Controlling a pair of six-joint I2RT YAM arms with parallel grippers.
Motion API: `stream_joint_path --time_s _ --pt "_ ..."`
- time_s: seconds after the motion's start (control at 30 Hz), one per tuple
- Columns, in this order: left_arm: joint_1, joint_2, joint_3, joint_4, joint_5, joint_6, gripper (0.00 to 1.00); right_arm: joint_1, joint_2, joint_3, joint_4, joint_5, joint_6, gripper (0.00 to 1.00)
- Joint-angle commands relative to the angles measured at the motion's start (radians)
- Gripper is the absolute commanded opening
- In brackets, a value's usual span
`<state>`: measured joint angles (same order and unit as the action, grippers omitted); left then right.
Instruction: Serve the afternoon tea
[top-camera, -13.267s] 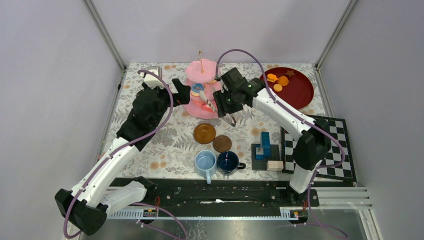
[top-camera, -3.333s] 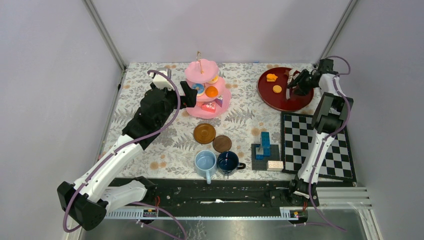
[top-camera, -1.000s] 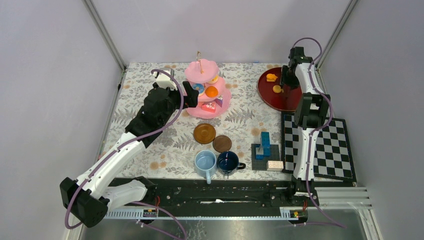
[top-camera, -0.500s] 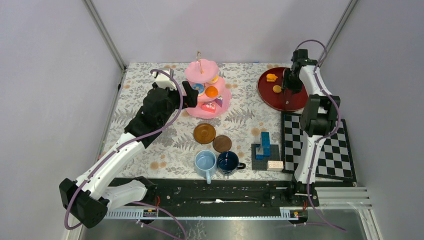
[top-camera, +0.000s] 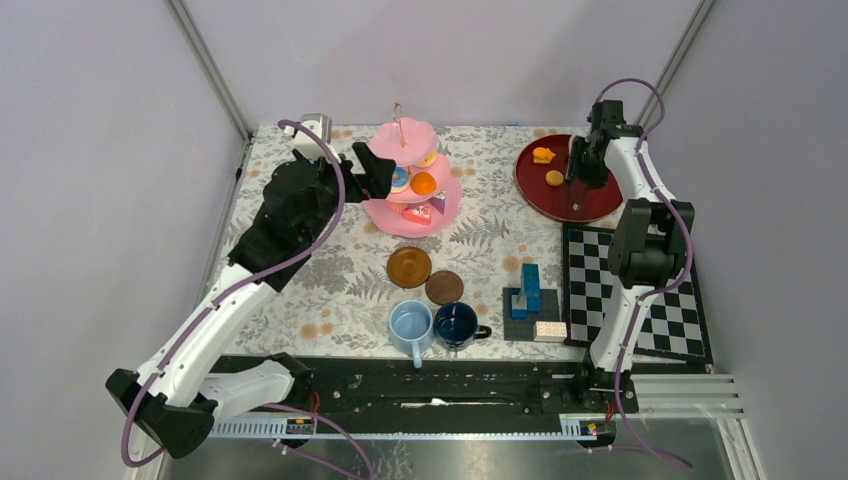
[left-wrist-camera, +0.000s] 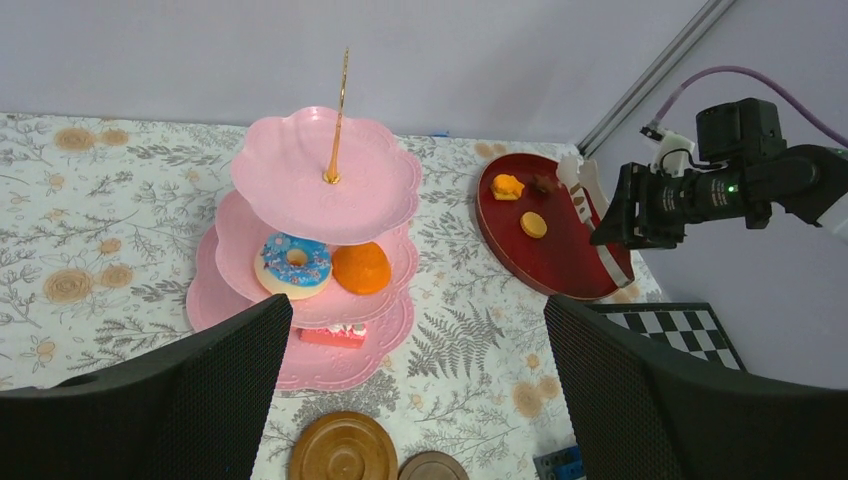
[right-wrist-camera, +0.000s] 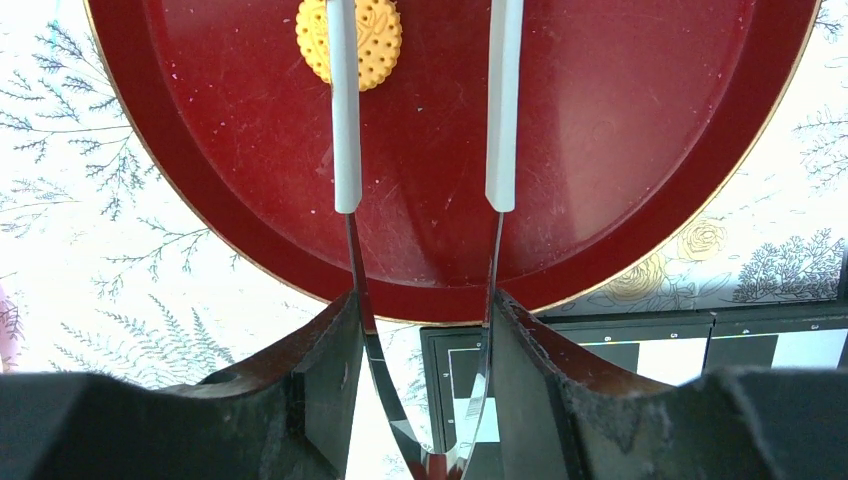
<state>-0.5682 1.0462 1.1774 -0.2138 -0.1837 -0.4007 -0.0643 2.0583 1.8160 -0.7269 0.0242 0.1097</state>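
The pink three-tier stand (top-camera: 400, 143) carries a blue doughnut (left-wrist-camera: 292, 264), an orange bun (left-wrist-camera: 361, 267) and a red slice (left-wrist-camera: 330, 335). My left gripper (top-camera: 372, 175) hangs open just left of the stand, with nothing between its jaws. My right gripper (top-camera: 580, 165) is shut on metal tongs (right-wrist-camera: 346, 120) over the red tray (right-wrist-camera: 600, 150). The tongs' white tips stand apart and empty, the left one crossing a round biscuit (right-wrist-camera: 370, 35). An orange pastry (top-camera: 543, 155) also lies on the tray. Two brown saucers (top-camera: 409, 266) (top-camera: 444, 287) and the light-blue (top-camera: 410, 325) and dark-blue (top-camera: 456, 324) mugs sit at the front.
A blue block stack (top-camera: 529, 288) stands right of the mugs. The black-and-white chequered board (top-camera: 640, 300) lies at the front right, touching the tray's near rim. Metal frame posts rise at the back corners.
My left arm has moved only a little, its open gripper now higher beside the stand. My right gripper with the tongs has moved from the stand to over the tray.
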Motion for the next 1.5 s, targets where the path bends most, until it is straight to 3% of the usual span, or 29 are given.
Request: stream_joint_path --time_s 0.0,0.6,1.47 --pt "0.002 0.003 0.013 0.029 0.009 -0.001 0.99 0.001 0.011 0.054 -0.036 0.017 0.007 0.37" --pt "-0.01 0.015 -0.087 0.066 -0.07 0.078 0.99 -0.012 0.148 0.161 -0.086 0.047 0.015 0.46" --pt "-0.01 0.049 -0.095 0.063 -0.068 0.071 0.99 -0.031 0.375 0.453 -0.176 0.029 -0.017 0.56"
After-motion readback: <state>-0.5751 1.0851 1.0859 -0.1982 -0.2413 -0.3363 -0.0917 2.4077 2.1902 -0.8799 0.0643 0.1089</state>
